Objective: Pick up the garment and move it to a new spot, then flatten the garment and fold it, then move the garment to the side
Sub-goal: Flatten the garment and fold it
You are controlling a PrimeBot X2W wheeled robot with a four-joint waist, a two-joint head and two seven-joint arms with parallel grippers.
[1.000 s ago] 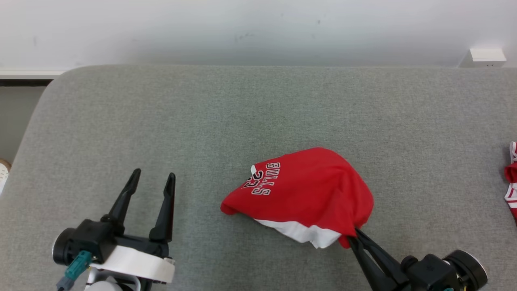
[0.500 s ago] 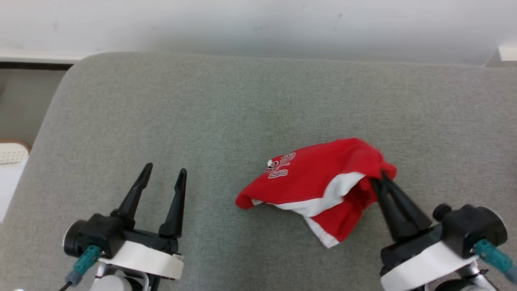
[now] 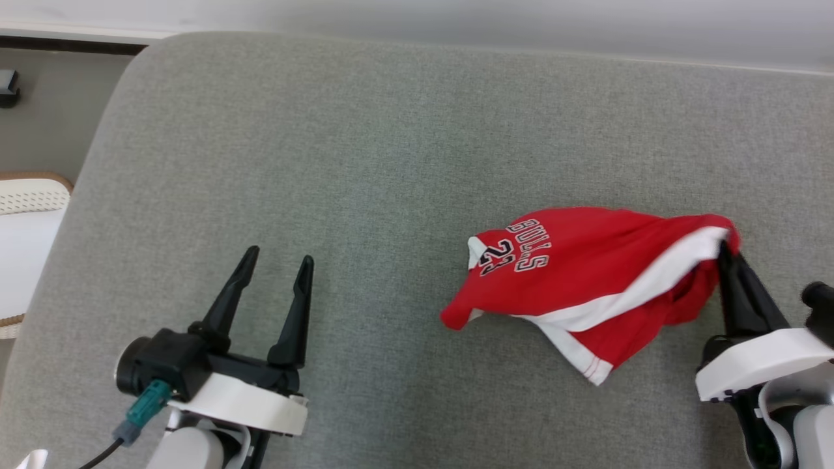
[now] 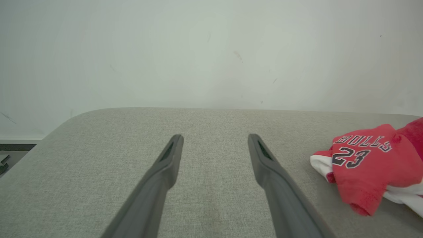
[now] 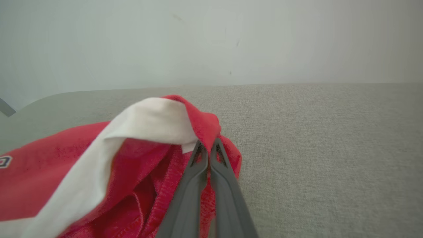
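- Garment (image 3: 586, 286), a red jersey with white bands and the print "BULLS 23", lies crumpled on the grey fabric surface (image 3: 326, 163), in the right half of the head view.
- At its right end, the right gripper (image 3: 724, 251) has its 2 fingers pressed together on the cloth, at the place where a white band meets the red.
- From there the garment stretches to the left, and its far corner touches the surface.
- In the right wrist view, the right gripper (image 5: 207, 145) pinches a fold of red cloth between its tips. The garment (image 5: 66, 172) spreads to the left and downward from them, with the white band curving over the top.
- The left gripper (image 3: 280, 257) is at the lower left of the head view, its 2 fingers spread apart and holding nothing, well apart from the garment.
- In the left wrist view, the grey surface shows between the fingers of the left gripper (image 4: 214, 137). The garment (image 4: 366, 165) is at the right edge, with the print readable.
- A teal connector (image 3: 146, 400) with a dark cable sits at the base of the left gripper.
- A pale wall (image 4: 211, 49) stands behind the surface.
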